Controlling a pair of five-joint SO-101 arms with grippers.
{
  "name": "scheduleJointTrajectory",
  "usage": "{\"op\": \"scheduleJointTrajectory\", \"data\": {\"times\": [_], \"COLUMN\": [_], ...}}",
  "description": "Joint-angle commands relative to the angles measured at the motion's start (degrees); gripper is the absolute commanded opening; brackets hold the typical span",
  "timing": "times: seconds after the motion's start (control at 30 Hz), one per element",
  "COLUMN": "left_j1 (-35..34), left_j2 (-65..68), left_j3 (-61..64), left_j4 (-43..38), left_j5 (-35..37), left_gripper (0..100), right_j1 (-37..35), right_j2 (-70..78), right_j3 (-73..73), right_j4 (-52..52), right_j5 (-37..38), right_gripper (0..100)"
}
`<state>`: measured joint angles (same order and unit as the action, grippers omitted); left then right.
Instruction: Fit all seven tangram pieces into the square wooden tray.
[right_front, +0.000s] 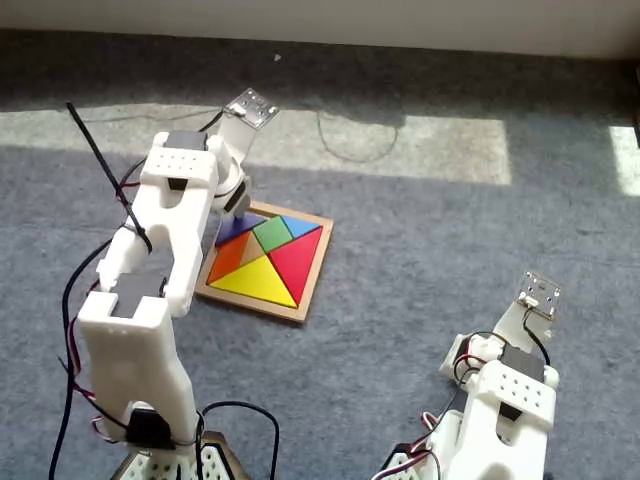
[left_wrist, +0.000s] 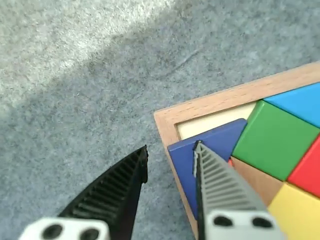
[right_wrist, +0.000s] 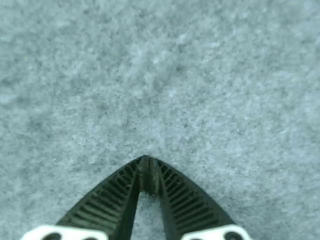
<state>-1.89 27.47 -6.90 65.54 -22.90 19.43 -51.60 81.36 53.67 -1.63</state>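
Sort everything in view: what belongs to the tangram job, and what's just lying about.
Job: wooden tray; dark blue piece, overlapping its rim; green piece; red piece; yellow piece; left pincer, open.
Lying about: thin cable on the carpet; right pincer, shut.

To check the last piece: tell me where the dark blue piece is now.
In the left wrist view, the dark blue piece sits at the wooden tray corner, beside the green piece. Its edge lies over the rim, below the left gripper.
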Motion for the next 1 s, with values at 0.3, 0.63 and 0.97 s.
{"op": "scheduleJointTrajectory", "data": {"times": [0.3,0.63,0.97], "left_j1": [4.62,0.75,-0.75], "left_j2": [-1.89,-5.76,-25.27], "left_j3": [5.41,6.9,33.8], "left_j4": [-6.15,-7.47,-26.73], "left_j5": [1.85,8.18,8.26], "left_gripper": [16,16,16], "right_j1": [1.1,1.1,1.1], "right_j2": [-0.4,-0.4,-0.4], "right_j3": [0.04,0.04,0.04], "right_j4": [-0.4,-0.4,-0.4], "right_j5": [0.53,0.53,0.53], "right_gripper": [0.5,0.5,0.5]}}
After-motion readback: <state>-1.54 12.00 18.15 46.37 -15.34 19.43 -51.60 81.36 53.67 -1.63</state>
